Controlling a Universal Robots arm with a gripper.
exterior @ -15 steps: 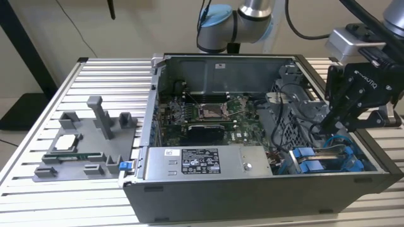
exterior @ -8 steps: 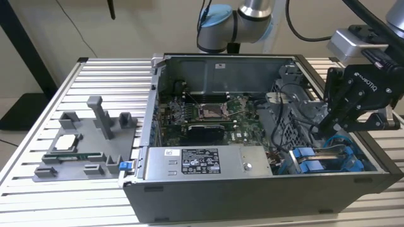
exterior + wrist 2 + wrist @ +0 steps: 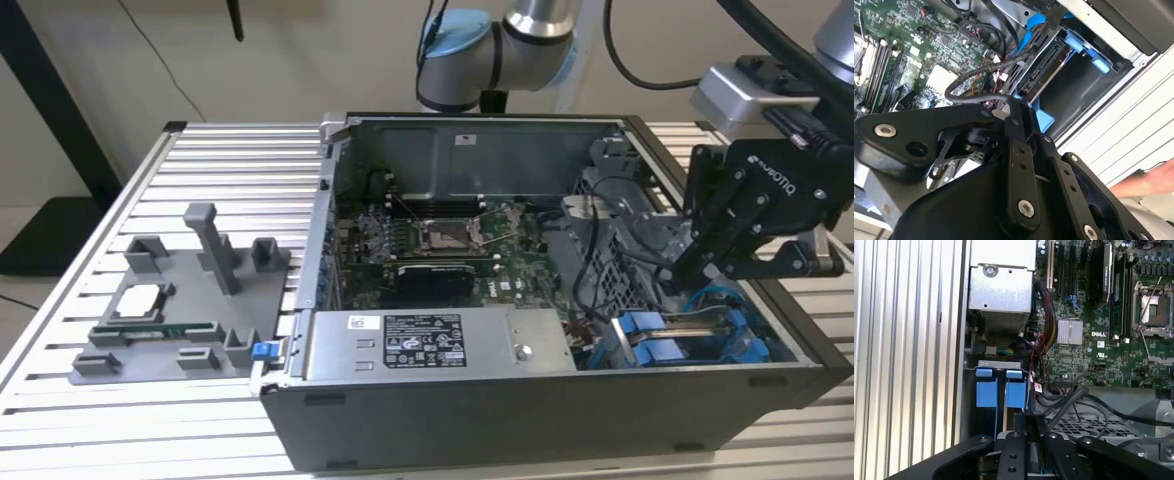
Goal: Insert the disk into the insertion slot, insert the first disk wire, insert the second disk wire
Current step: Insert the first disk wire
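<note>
Blue-framed disk inside the insertion slot, claw tight on a black wire.

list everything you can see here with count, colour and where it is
computer case: one, grey, open, on the table
table: one, silver slats, under everything
motherboard: one, green, inside the case
power supply: one, silver, inside the case
insertion slot: one, grey with blue rails, case corner at the exterior view's right
disk: one, silver-grey in blue frame, in the slot
wire: one, black, looping beside the gripper
fixture tray: one, grey, exterior view's left
processor chip: one, silver, on the tray
person's hand: one, outside the case
gripper: one, black, over the slot
</note>
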